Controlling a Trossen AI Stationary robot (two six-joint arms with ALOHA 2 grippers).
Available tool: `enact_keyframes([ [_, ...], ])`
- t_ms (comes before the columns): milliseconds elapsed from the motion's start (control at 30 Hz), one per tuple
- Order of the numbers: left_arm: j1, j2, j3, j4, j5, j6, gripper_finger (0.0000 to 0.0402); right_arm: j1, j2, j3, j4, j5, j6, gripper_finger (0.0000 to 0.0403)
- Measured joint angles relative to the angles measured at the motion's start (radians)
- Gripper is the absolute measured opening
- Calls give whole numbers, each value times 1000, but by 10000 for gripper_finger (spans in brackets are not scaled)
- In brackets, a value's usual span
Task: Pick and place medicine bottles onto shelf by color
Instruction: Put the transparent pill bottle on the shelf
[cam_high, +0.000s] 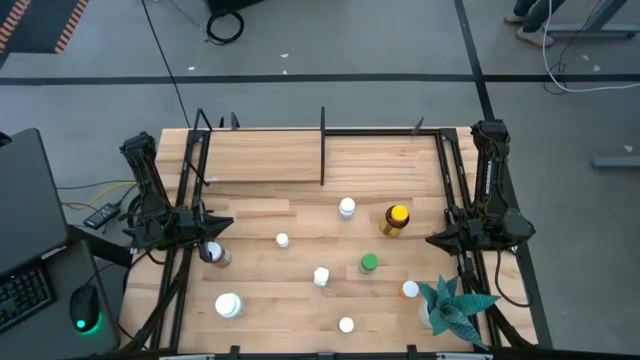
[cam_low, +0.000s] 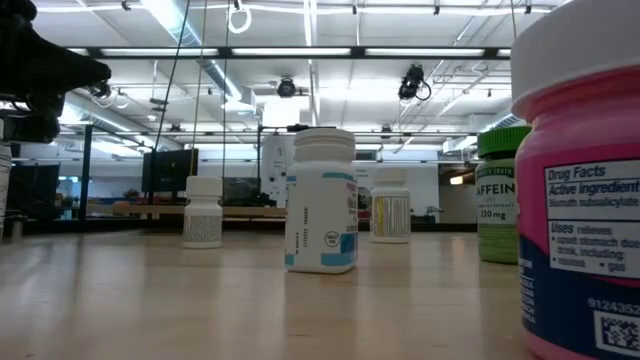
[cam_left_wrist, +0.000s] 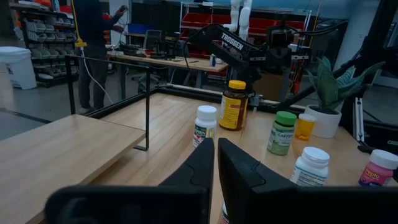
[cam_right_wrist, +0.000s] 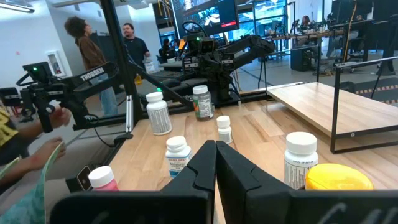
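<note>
Left gripper at frame left, fingers together; right gripper at right, fingers together; bottles stand mid-desk.

You get even, bright overhead light: ceiling strips glare white in the low view. Shadows on the table stay soft and short. In the low view, the pink bottle sits close and readable, and the white bottle is sharp. Both wrist views blur their own fingers and bend lines at the edges.
</note>
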Motion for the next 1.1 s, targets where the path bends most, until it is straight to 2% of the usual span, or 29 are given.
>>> enact_keyframes([
  [1100,1,0,0,5,0,0,31,0,0,0,0,0,0,18],
])
